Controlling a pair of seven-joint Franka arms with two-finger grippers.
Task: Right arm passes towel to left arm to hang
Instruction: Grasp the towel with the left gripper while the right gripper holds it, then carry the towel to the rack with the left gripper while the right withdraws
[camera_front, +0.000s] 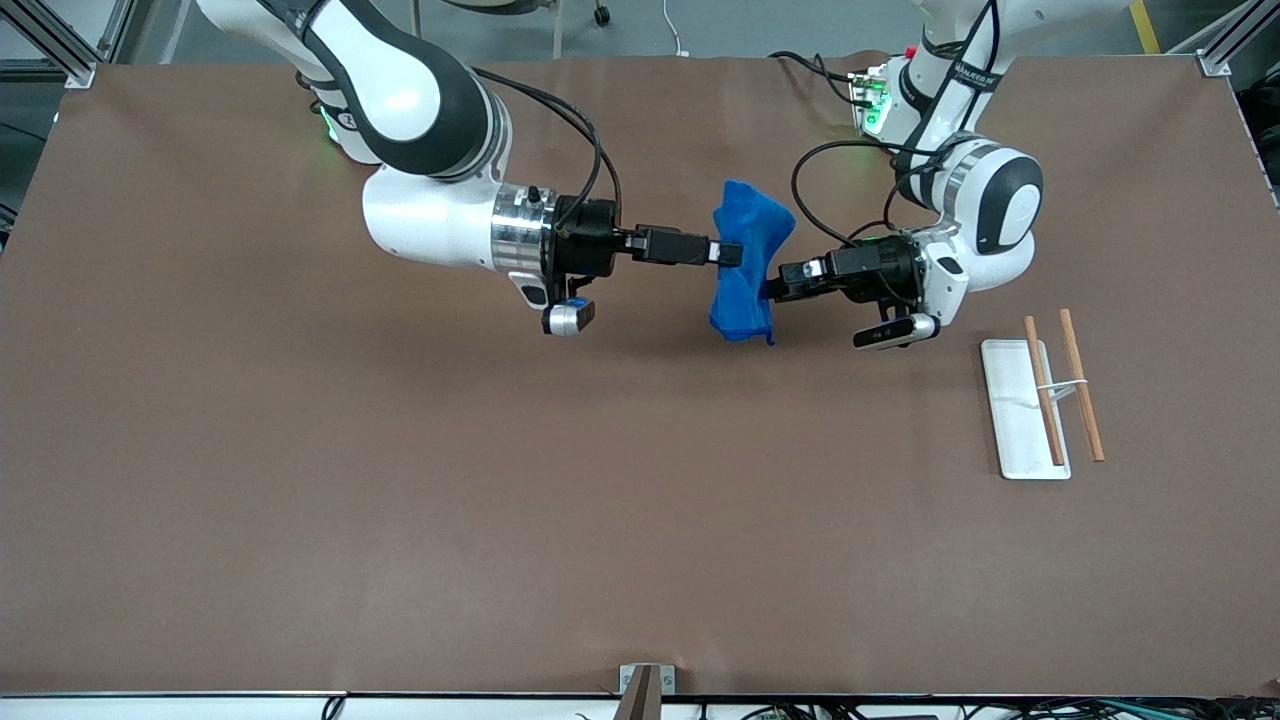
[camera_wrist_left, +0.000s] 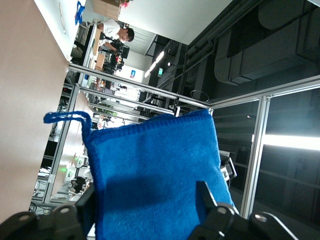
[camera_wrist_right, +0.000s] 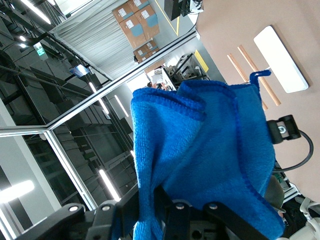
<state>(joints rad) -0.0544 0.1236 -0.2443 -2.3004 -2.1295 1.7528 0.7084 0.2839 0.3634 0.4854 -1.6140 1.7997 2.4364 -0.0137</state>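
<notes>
Front view: even, diffuse overhead light on the brown matte table covering (camera_front: 300, 480); no glare, shadows faint. Soft shadow on the covering just below the bright blue soft towel (camera_front: 745, 265), which hangs between the right gripper (camera_front: 730, 253) and the left gripper (camera_front: 772, 290). Green glow at both arm bases.

Left wrist view: towel sharp, with a dark shadow band near the fingers (camera_wrist_left: 204, 192); bright light strip blown out at one edge; background dim.

Right wrist view: towel folds crisp, ceiling light strips glaring, hall background dark and softer.
</notes>
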